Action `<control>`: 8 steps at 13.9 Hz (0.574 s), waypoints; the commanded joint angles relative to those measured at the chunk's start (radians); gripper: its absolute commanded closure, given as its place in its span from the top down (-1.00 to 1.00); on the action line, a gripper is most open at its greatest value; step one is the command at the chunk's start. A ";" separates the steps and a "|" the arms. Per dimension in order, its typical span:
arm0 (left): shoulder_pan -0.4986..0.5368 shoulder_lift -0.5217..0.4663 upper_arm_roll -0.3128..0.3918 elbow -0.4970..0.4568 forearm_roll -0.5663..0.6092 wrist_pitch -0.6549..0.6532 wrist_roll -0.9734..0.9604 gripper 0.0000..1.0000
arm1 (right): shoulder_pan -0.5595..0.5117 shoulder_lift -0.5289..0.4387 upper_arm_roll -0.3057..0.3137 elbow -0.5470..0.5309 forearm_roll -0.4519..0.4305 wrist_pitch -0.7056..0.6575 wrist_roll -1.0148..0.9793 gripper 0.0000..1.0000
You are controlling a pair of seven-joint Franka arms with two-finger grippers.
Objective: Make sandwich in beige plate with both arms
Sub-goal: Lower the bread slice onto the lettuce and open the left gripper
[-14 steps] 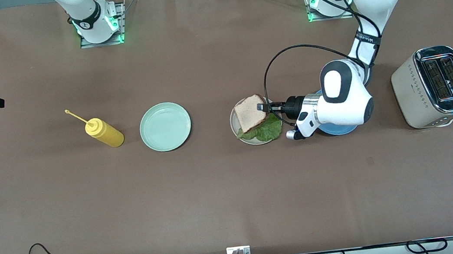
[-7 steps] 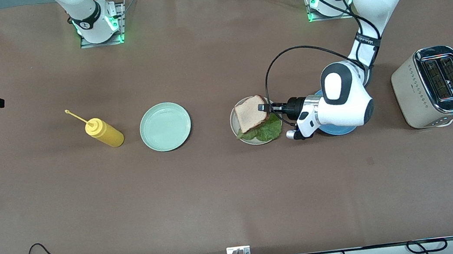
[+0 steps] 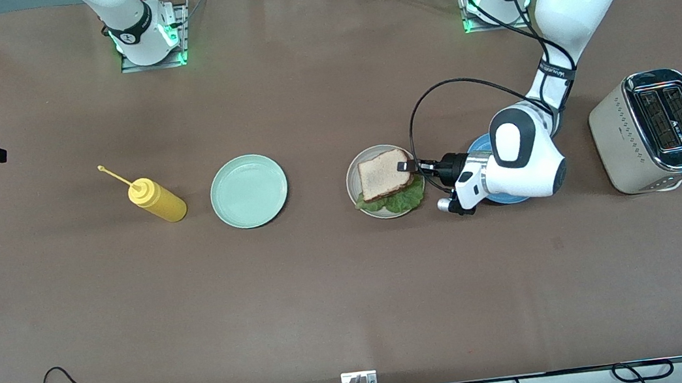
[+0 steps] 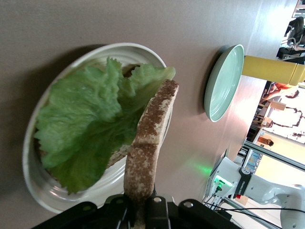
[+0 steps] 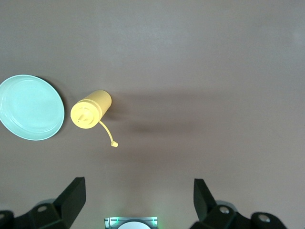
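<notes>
Left gripper (image 3: 407, 167) over beige plate (image 3: 352, 177), fingers (image 4: 157, 210) clamped on edge of top bread slice (image 3: 383, 173), tilted above lettuce leaf (image 3: 404, 198) on plate. Right gripper (image 5: 138, 198) waits high above mustard bottle (image 3: 156, 200) and mint-green plate (image 3: 249, 191), fingers apart. Blue plate (image 3: 478, 148) under left arm; toaster (image 3: 654, 130) at left arm's end of counter (image 3: 355, 295).

You're looking at a matt brown table (image 3: 327, 285), glossy glazed beige plate (image 4: 35, 191), rough crusted bread slice (image 4: 147, 138), ruffled lettuce leaf (image 4: 81, 129), shiny metal toaster (image 3: 652, 130), smooth plastic mustard bottle (image 3: 159, 201).
</notes>
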 commanded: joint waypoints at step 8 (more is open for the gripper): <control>0.031 0.037 -0.004 0.018 -0.025 0.000 0.053 1.00 | -0.011 -0.019 0.013 -0.020 0.001 0.002 0.010 1.00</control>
